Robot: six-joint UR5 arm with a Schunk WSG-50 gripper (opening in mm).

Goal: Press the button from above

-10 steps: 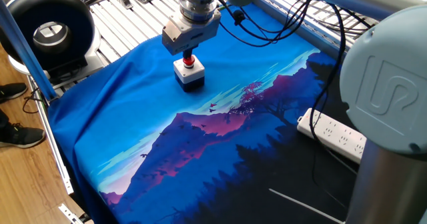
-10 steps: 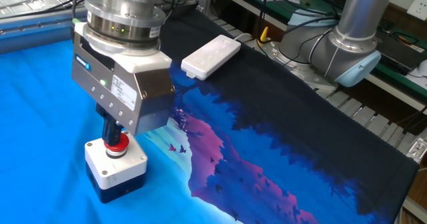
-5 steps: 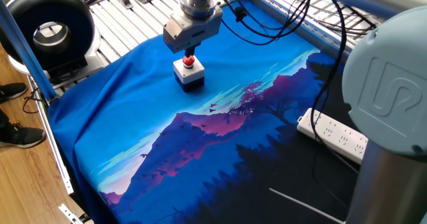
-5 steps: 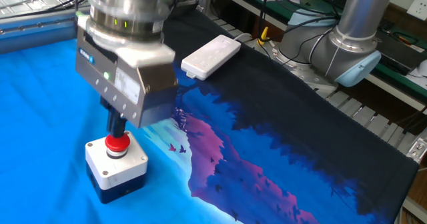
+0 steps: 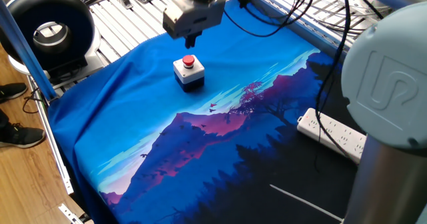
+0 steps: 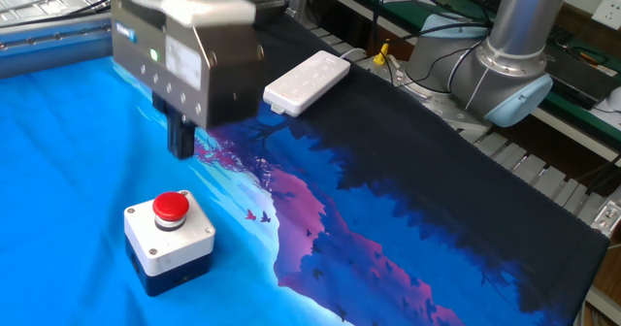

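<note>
The button point(image 5: 189, 61) is a red dome cap on a small box point(image 5: 189, 76) with a white top and black base, standing on the blue printed cloth point(image 5: 200, 137). It also shows in the other fixed view point(image 6: 172, 206) at lower left. My gripper point(image 5: 191, 43) hangs above the button and clear of it, with open air between fingertips and cap. In the other fixed view the gripper point(image 6: 180, 153) sits up and slightly behind the cap. Its dark fingers show as one column with no gap, holding nothing.
A long white power strip point(image 5: 331, 136) lies on the dark part of the cloth; it also shows in the other fixed view point(image 6: 307, 81). A round black device point(image 5: 50, 31) stands at the far left. The arm's grey base point(image 6: 514, 54) and cables are behind.
The gripper has risen straight up off the red cap, from touching it to well above it. The button box has not moved.
</note>
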